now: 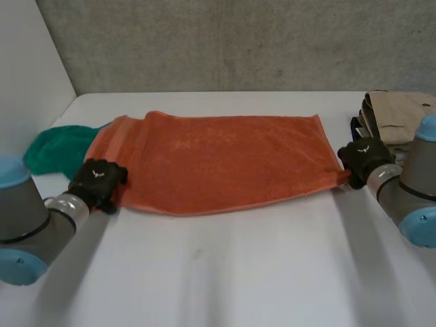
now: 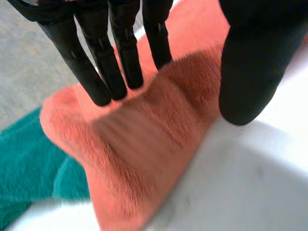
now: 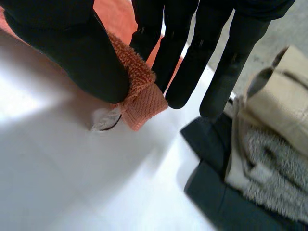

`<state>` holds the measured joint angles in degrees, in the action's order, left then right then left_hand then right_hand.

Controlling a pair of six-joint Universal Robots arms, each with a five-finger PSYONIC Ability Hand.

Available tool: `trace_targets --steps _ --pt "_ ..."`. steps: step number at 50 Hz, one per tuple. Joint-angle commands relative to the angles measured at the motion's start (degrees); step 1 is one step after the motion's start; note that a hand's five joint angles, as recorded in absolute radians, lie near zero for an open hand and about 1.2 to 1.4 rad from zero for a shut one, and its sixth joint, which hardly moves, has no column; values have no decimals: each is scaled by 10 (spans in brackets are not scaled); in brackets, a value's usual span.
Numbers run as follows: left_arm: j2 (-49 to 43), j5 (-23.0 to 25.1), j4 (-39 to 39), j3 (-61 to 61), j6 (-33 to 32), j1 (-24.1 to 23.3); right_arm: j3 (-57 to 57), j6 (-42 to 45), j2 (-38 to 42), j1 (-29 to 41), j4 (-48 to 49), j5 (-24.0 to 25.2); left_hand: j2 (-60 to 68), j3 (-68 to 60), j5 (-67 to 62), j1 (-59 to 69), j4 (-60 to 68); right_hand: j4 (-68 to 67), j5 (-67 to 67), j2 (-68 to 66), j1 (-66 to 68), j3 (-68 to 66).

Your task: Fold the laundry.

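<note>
The left hand [image 1: 99,181] sits at the near left corner of the orange towel [image 1: 225,160]; in the left wrist view its straight fingers [image 2: 103,62] press on the towel's top and its thumb [image 2: 250,72] bears against the near edge, with a ridge of cloth [image 2: 159,120] gathered between them in a wide pinch. The right hand [image 1: 364,157] is at the near right corner; in the right wrist view its thumb [image 3: 67,48] and fingers [image 3: 154,43] close tightly on the corner [image 3: 142,101], a small white tag [image 3: 106,119] hanging just below.

The towel lies spread across the white table [image 1: 238,266], its long side running from one hand to the other. A green cloth [image 1: 58,146] lies at its left end, partly covered by it; the stack of folded clothes [image 1: 395,112] beside the right hand is cut off by the frame and partly hidden by the right arm, so its lower layers are hard to make out.
</note>
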<state>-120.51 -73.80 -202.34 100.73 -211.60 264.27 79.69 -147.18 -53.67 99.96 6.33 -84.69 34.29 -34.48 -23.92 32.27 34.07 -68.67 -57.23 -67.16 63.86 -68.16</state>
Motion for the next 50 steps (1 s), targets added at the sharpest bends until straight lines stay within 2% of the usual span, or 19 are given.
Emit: trace_targets --steps 1,6,11,20,24,30,42,50 --pt "38 -3 34 9 -24 21 7 0 -23 -19 -15 1 -163 165 160 -143 -161 -113 -128 -128 161 -118" --pt "76 3 57 29 7 43 6 -5 -23 -30 -14 1 -163 165 160 -143 -161 -113 -128 -128 161 -118" --pt "99 39 59 66 22 78 4 -2 -20 -35 -14 1 -132 133 128 -111 -129 -113 -128 -128 161 -118" --pt "87 110 63 82 -10 127 8 6 -17 -21 -13 -1 42 -40 -45 62 44 -113 -128 -128 161 -118" --pt "75 125 63 69 -26 131 12 6 -17 -15 -13 -3 45 -43 -49 65 47 -113 -128 -128 161 -118" --pt "55 118 74 38 -29 124 12 7 -17 -16 -13 -3 -5 7 2 15 -3 -113 -128 -128 161 -118" --pt "3 89 132 -57 -62 100 12 7 -17 -16 -16 -3 70 -68 -74 91 73 -113 -128 -128 161 -118" --pt "-30 69 154 -106 -90 81 17 10 -17 -16 -13 0 45 -43 -49 65 47 -113 -128 -128 161 -118"
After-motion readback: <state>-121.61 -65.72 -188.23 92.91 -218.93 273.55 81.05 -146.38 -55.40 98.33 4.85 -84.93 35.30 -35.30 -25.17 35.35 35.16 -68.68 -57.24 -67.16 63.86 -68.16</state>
